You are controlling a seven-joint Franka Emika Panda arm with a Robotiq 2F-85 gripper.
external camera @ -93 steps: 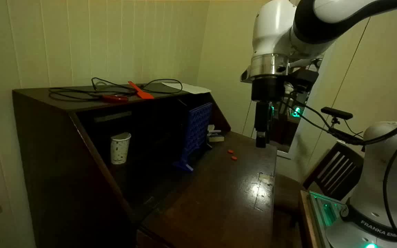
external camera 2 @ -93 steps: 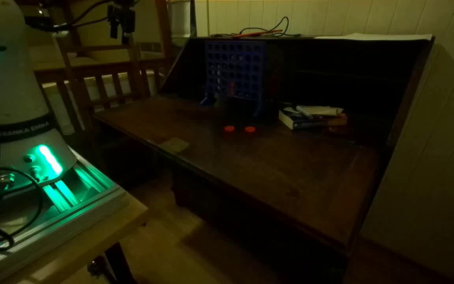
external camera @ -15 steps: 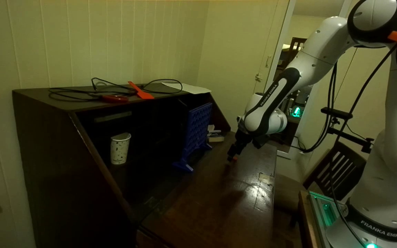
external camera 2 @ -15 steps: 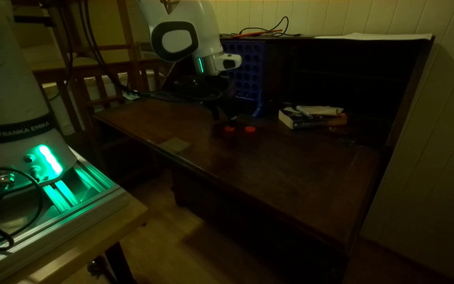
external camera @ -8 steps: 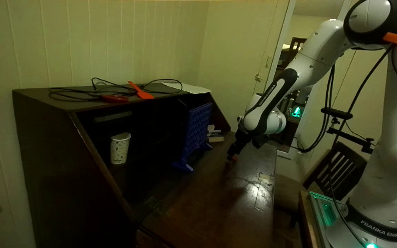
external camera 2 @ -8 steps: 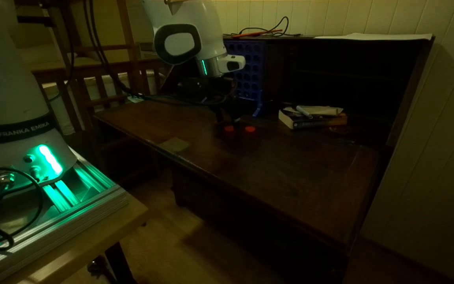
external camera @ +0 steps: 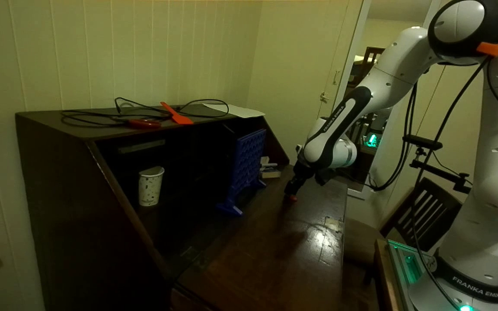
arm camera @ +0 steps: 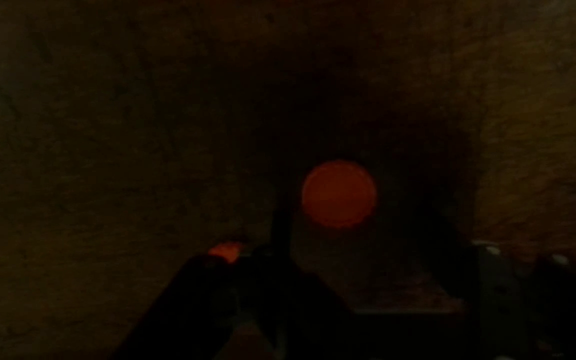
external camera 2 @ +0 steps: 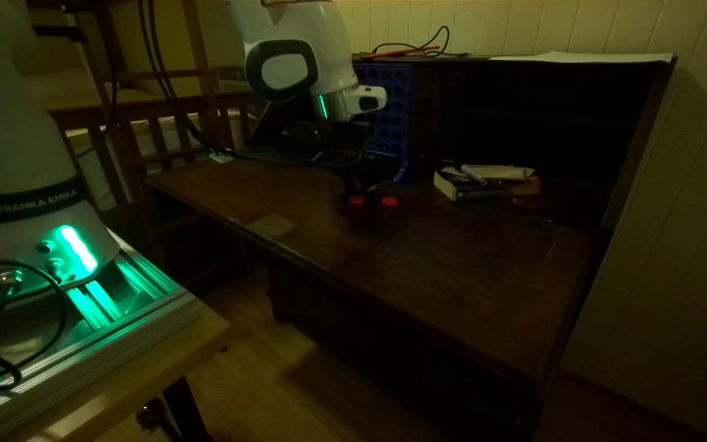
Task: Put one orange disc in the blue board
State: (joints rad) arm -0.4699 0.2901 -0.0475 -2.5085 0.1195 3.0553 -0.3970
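Two orange discs lie flat on the dark desk. One orange disc (external camera 2: pixel 356 201) is just under my gripper (external camera 2: pixel 359 188); the other disc (external camera 2: pixel 389 201) lies beside it. In the wrist view a full disc (arm camera: pixel 339 194) shows in the gap between my open fingers (arm camera: pixel 358 220), closer to the left finger. Part of the second disc (arm camera: pixel 225 251) shows past the left finger. In an exterior view my gripper (external camera: pixel 291 191) is low over the desk, with one disc (external camera: pixel 292 198) at its tips; the second is hidden. The blue board (external camera: pixel 249 160) stands upright in the cabinet, partly covered by my arm elsewhere (external camera 2: pixel 390 110).
The dark wooden cabinet (external camera: pixel 54 172) has a patterned paper cup (external camera: pixel 151 185) inside. A book with papers (external camera 2: pixel 487 184) lies right of the board in an exterior view. Black cables and an orange-red tool (external camera: pixel 177 115) lie on the cabinet top. A chair (external camera: pixel 426 211) stands beyond the desk.
Over several seconds my arm has come down from high above to the discs. In the last second the gripper has shifted slightly and closed a little. The discs and board have not moved.
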